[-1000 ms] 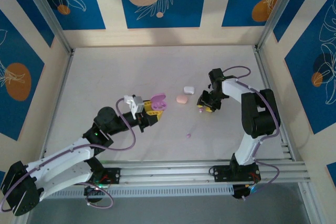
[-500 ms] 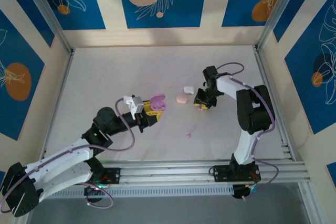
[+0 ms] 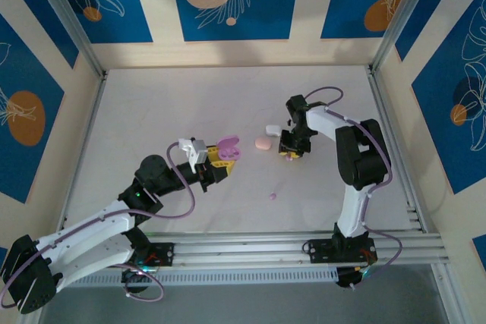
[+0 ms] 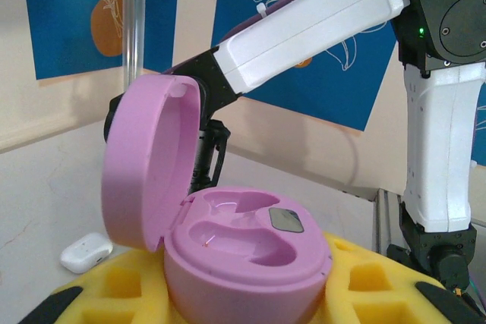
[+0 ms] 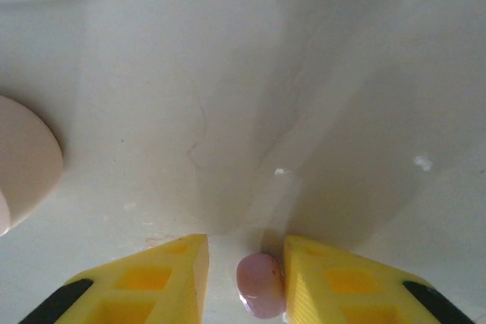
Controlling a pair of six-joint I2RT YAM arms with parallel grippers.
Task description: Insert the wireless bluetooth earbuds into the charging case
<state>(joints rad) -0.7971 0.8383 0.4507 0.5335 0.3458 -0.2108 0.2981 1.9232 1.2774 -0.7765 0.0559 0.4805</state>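
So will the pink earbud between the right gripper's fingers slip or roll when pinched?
Probably rolls: the earbud looks rounded and glossy. It touches only one finger, so a squeeze may nudge it sideways first. Likely light, far smaller than the fingers.

A pinkish earbud (image 5: 260, 295) sits between the right tool's (image 5: 245, 267) fingers (image 5: 326, 282).

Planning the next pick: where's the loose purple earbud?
Top view: the purple earbud lies on the table right of middle, nearer than the pale pink case.

Blue printed wall panels (image 3: 250, 20) around a pale tabletop (image 3: 152, 111).
Silver metal posts (image 3: 67, 20) at the far corners, aluminium rail (image 3: 250, 248) along the near edge.
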